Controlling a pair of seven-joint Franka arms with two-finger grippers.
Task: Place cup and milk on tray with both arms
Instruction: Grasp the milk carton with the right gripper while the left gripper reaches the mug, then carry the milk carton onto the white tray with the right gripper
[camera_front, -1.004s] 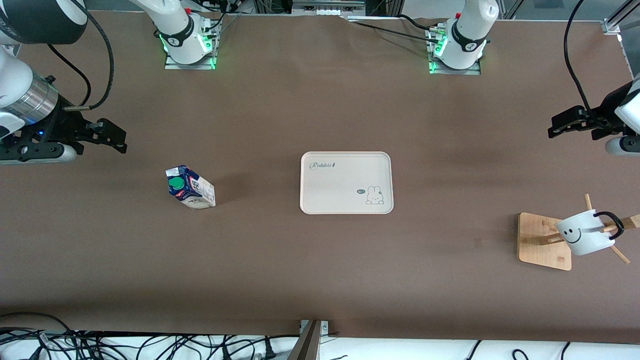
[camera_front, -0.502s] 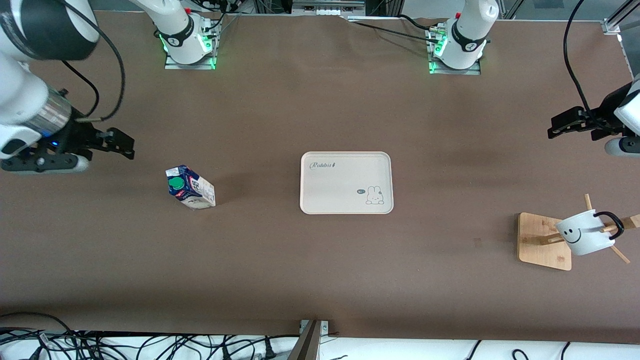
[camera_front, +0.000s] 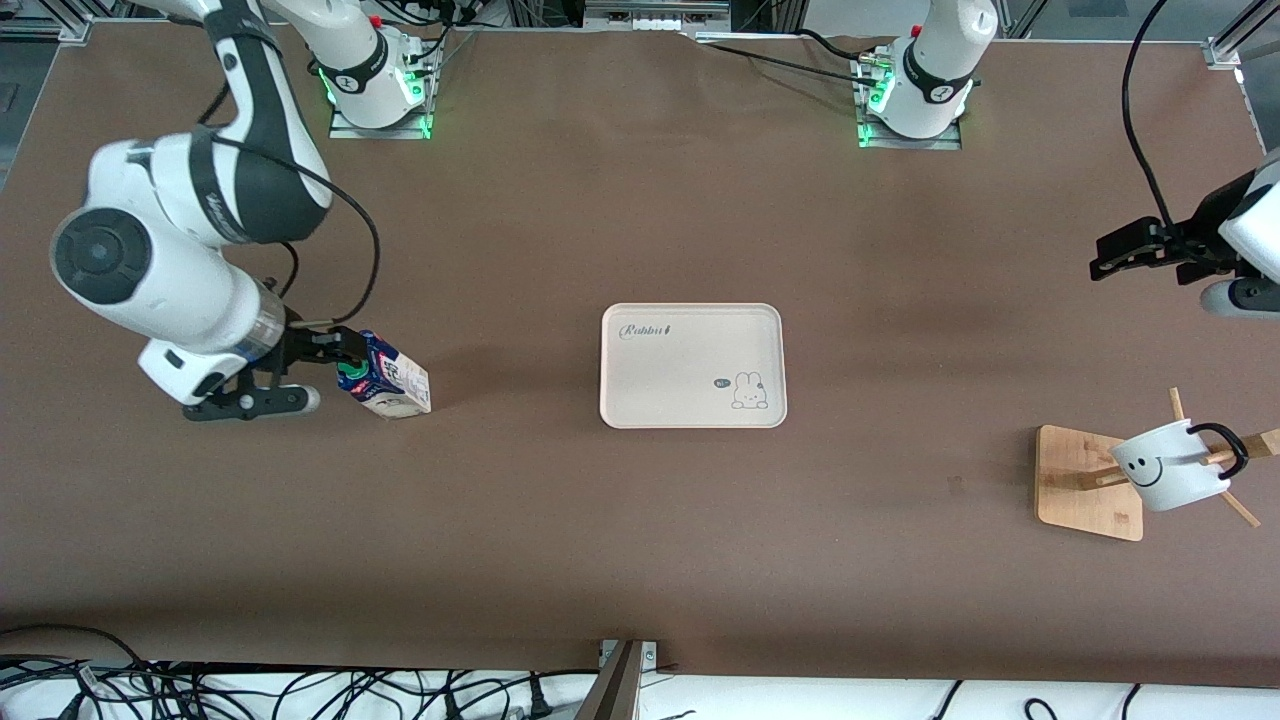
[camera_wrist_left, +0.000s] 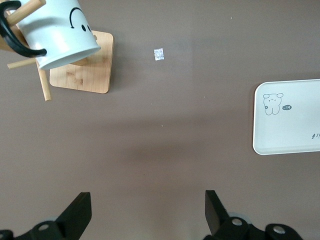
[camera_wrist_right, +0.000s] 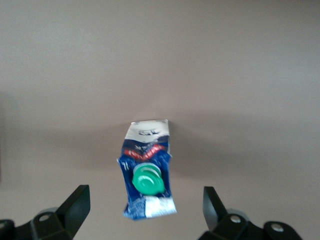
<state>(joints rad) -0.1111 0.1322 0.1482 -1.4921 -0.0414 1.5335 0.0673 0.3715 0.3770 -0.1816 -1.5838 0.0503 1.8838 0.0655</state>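
The milk (camera_front: 385, 378) stands on the table toward the right arm's end, dark blue top and green cap up. My right gripper (camera_front: 328, 372) is open in the air above the carton, not touching it. In the right wrist view the milk (camera_wrist_right: 147, 170) sits between the spread fingers (camera_wrist_right: 76, 204). The cup (camera_front: 1168, 465) hangs tilted on a wooden rack at the left arm's end. My left gripper (camera_front: 1110, 255) is open and empty in the air, apart from the cup. The left wrist view shows the cup (camera_wrist_left: 57, 32) and the tray (camera_wrist_left: 290, 117). The tray (camera_front: 692, 365) lies empty mid-table.
The wooden rack has a square base (camera_front: 1085, 482) and slanted pegs (camera_front: 1240, 510); its base also shows in the left wrist view (camera_wrist_left: 82, 72). A small pale speck (camera_front: 955, 487) lies on the brown table. Cables run along the table edge nearest the front camera (camera_front: 300, 690).
My right arm has swung in from the table's end and brought its open gripper over the milk, still well above its top. The left gripper has barely shifted. Milk, cup and tray have not moved.
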